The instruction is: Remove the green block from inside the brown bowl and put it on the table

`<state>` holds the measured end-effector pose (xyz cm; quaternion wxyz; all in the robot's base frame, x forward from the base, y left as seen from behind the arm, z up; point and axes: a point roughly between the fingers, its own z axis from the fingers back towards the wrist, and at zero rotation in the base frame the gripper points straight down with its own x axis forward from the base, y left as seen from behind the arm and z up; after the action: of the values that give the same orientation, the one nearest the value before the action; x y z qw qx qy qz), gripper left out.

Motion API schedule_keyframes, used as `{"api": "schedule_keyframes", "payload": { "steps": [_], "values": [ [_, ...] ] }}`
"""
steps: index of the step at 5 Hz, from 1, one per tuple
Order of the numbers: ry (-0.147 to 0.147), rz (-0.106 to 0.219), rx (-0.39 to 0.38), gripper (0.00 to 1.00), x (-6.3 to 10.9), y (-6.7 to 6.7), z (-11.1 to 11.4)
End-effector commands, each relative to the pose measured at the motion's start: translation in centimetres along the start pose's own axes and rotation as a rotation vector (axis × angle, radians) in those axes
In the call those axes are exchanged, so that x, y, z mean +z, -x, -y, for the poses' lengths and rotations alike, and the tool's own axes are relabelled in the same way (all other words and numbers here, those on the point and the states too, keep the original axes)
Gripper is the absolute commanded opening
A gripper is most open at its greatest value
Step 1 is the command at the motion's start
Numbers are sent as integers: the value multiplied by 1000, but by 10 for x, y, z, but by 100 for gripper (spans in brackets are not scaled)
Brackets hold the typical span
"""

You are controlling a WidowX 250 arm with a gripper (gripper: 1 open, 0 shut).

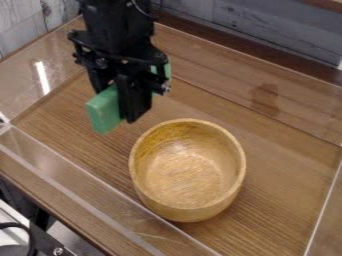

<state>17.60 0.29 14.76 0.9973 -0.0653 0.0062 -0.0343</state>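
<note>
My black gripper [123,108] hangs over the table [267,110], just left of and above the brown bowl [189,168]. It is shut on the green block [104,111], which sticks out tilted at the fingers' left side, its lower end near the bowl's left rim. Nothing lies inside the round light-wood bowl. The block is in the air, clear of the tabletop.
Clear acrylic walls [80,190] run along the table's front and left edges. A grey plank wall [281,25] stands behind. Bare wood tabletop lies to the left and behind the bowl.
</note>
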Motion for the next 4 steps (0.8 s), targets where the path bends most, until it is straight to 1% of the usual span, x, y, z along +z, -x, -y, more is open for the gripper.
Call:
{"api": "schedule_keyframes", "payload": {
  "steps": [1, 2, 4],
  "values": [
    [-13, 25, 1, 0, -3, -1, 0],
    [-21, 26, 5, 0, -9, -2, -1],
    [-28, 30, 10, 0, -14, -2, -6]
  ]
}}
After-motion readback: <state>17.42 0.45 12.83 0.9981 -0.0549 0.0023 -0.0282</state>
